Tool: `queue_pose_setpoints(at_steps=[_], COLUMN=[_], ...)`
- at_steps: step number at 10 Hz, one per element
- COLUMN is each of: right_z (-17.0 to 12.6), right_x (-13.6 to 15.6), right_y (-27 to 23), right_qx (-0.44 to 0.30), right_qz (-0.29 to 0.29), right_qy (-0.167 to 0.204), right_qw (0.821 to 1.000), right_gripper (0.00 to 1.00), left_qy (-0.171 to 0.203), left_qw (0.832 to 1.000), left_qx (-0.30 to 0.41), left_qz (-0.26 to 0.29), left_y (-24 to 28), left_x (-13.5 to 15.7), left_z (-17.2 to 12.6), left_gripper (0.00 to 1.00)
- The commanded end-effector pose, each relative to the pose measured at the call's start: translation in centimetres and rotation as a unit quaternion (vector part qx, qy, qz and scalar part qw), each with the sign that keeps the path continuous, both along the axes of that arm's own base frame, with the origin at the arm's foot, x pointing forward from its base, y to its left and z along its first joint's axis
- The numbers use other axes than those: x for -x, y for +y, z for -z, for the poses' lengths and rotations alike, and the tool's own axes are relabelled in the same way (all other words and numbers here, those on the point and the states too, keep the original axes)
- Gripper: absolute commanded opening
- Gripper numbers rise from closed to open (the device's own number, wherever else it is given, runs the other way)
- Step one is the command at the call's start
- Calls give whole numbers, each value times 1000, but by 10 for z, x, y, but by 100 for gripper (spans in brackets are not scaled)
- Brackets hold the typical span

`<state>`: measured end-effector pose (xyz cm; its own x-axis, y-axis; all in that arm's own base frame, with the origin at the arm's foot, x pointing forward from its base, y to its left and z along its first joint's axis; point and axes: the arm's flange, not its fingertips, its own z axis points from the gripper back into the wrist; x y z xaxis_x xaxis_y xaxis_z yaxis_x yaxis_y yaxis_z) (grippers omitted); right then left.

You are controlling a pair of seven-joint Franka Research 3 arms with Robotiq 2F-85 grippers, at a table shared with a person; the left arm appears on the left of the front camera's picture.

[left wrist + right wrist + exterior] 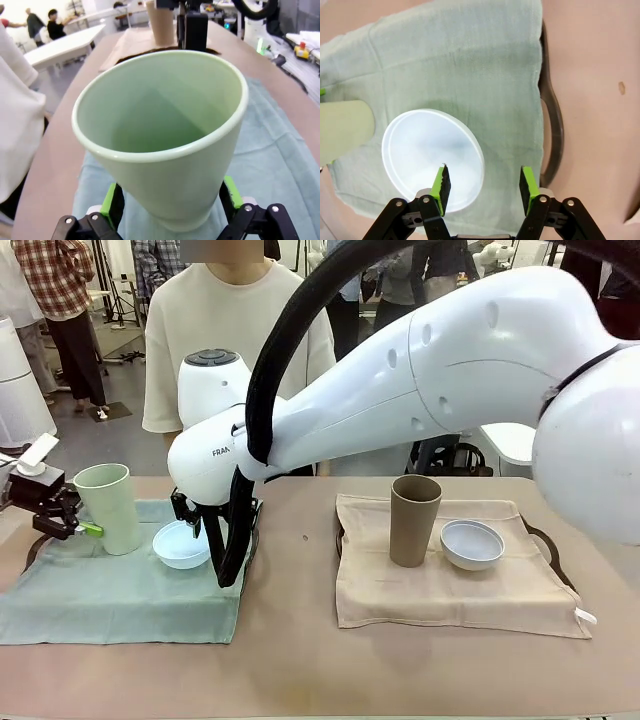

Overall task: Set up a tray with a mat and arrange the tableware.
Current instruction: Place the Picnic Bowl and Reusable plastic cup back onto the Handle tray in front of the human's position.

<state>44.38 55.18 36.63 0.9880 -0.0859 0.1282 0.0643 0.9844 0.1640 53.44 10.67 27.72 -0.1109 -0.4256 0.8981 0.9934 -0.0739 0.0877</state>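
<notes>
On the tan table (pixel 300 660), both arms' jaws spread; people stand behind.

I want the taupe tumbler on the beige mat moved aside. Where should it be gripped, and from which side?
Grip the taupe tumbler across its upper wall, below the rim, coming in level from the robot's side. It stands upright and widens upward, and the white bowl sits close beside it, probably crowding that flank.

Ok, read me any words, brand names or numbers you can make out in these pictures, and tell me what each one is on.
"FRA": on the white housing of the right arm in the front view; the rest of the word is hidden behind the black cable.
The cups, bowls, mats and trays carry no readable print.
</notes>
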Motion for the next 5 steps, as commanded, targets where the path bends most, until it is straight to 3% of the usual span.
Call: queue_pose_setpoints(at_steps=[1,3,5], right_z=[-13,-35,-59], right_x=[22,38,53], right_y=[-17,-23,-32], right_qx=[3,-1,10], right_qz=[-8,-20,-5], right_qy=[4,-15,-26], right_qw=[1000,1000,1000], right_gripper=[79,97,97], left_qy=[9,17,60], left_qw=[997,983,965], left_qx=[-81,-179,-248], left_qz=[-15,-27,-60], left_y=[9,17,13], left_x=[12,27,50], left_z=[-23,-50,-80], left_gripper=[100,100,100])
